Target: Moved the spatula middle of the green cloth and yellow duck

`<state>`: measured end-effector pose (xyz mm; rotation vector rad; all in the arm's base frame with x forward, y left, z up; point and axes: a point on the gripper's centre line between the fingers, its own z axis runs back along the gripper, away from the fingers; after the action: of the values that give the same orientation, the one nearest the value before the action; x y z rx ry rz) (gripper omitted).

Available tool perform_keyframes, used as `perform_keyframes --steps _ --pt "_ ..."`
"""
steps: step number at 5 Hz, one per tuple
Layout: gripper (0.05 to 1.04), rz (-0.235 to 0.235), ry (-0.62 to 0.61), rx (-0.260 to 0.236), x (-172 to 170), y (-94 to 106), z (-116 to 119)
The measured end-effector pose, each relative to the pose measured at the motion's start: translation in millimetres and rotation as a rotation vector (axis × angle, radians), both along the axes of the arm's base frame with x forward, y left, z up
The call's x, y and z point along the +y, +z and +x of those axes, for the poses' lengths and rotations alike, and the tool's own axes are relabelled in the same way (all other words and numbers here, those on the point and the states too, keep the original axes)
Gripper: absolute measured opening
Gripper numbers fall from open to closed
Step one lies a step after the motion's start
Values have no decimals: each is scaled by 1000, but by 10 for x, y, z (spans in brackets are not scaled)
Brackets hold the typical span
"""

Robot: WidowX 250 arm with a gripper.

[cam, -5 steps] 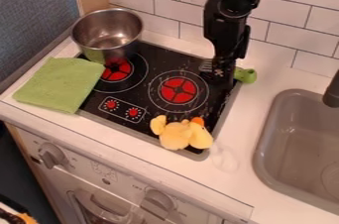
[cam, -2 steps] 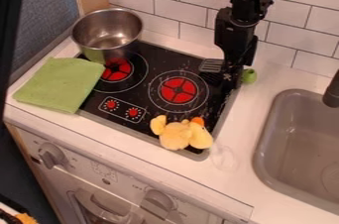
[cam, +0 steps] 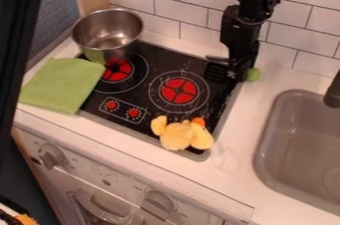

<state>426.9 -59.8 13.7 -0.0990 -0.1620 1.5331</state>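
The pincer (cam: 239,76) is gripping the spatula (cam: 253,74) and is now tipping it, so it is probably starting its trip between the green cloth (cam: 63,84) and yellow duck (cam: 177,136).

A white counter (cam: 244,124) carries a black stove (cam: 151,54), with a grey sink (cam: 302,124) set into it at the right of the view. The stove's top shows two red burners and two small red dials. A steel pot (cam: 108,35) stands at the stove's back left corner, just behind the left burner. The green cloth (cam: 63,84) lies flat, partly on the counter and partly over the stove's left edge. The yellow duck (cam: 178,135) lies at the front edge, nearer the right corner. The spatula (cam: 217,71) is at the back right corner; whether it rests there is unclear
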Motion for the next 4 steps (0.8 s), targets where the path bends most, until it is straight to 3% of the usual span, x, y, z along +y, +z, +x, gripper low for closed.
perform_keyframes --steps 2,4 --pt "336 -8 7 -2 -1 -22 -51" --pt "336 -36 9 -43 22 52 28"
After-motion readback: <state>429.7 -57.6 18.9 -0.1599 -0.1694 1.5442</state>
